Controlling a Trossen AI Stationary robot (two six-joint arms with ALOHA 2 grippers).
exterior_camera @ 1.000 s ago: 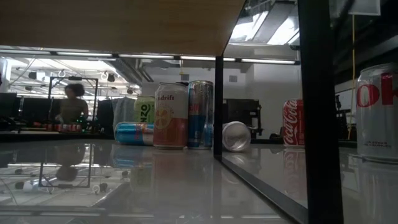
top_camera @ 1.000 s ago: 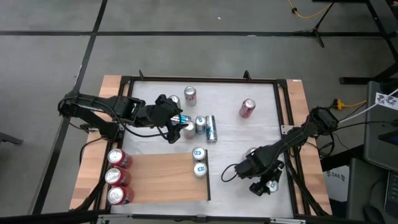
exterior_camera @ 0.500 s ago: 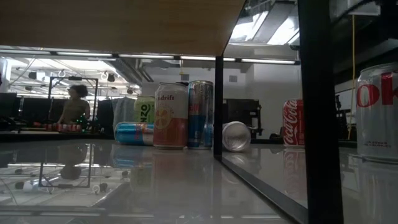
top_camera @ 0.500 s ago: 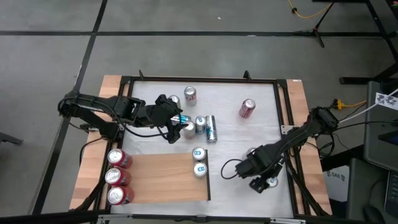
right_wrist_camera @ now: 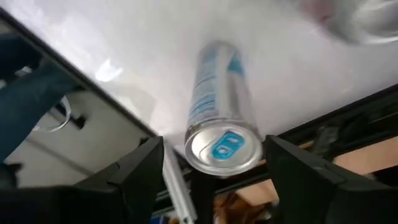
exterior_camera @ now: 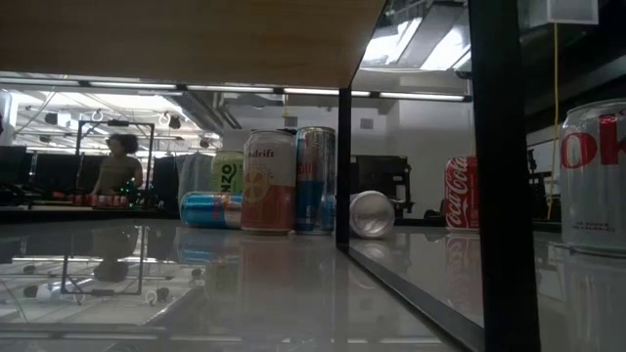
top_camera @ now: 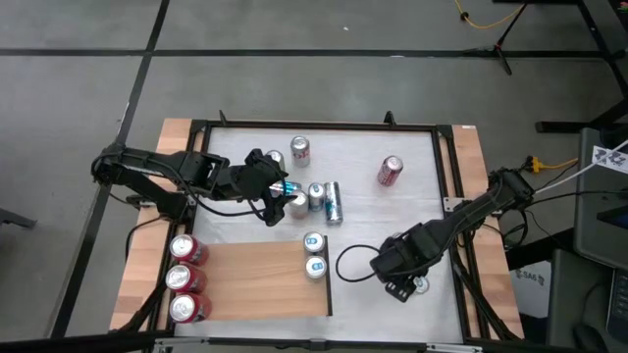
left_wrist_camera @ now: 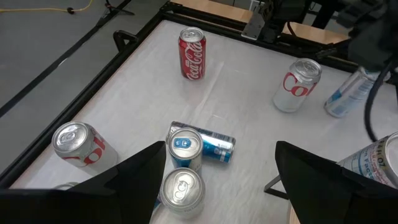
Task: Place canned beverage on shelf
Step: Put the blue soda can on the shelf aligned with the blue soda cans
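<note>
My right gripper (top_camera: 400, 277) hangs over the table's near right part, shut on a slim silver-and-blue can (right_wrist_camera: 217, 106); the can also shows tilted in the left wrist view (left_wrist_camera: 348, 93). The shelf (top_camera: 255, 279), a raised wood-grain panel at the near left, carries two cans (top_camera: 314, 254) on its right edge and three red cans (top_camera: 183, 279) on its left. My left gripper (left_wrist_camera: 221, 151) hovers open above a cluster of cans (top_camera: 312, 199) at the table's middle, touching none. My right gripper pinches the slim can between its two fingers (right_wrist_camera: 152, 165), on the sides just below its top rim (right_wrist_camera: 198, 140). The fingers come from above, slanting down, and lie across the can. The can hangs tilted below them, bottom end away; whether it clears the table I cannot tell.
A red cola can (top_camera: 390, 171) stands at the far right, and a silver-and-red can (left_wrist_camera: 298, 84) near my right arm. Another can (top_camera: 299, 149) stands at the far middle, and a blue can (top_camera: 334, 203) lies on its side. A dark frame (top_camera: 446, 196) rims the table.
My right gripper has risen and shifted a little toward the table's left, tipping to point more steeply down, and the slim can has gone with it.
</note>
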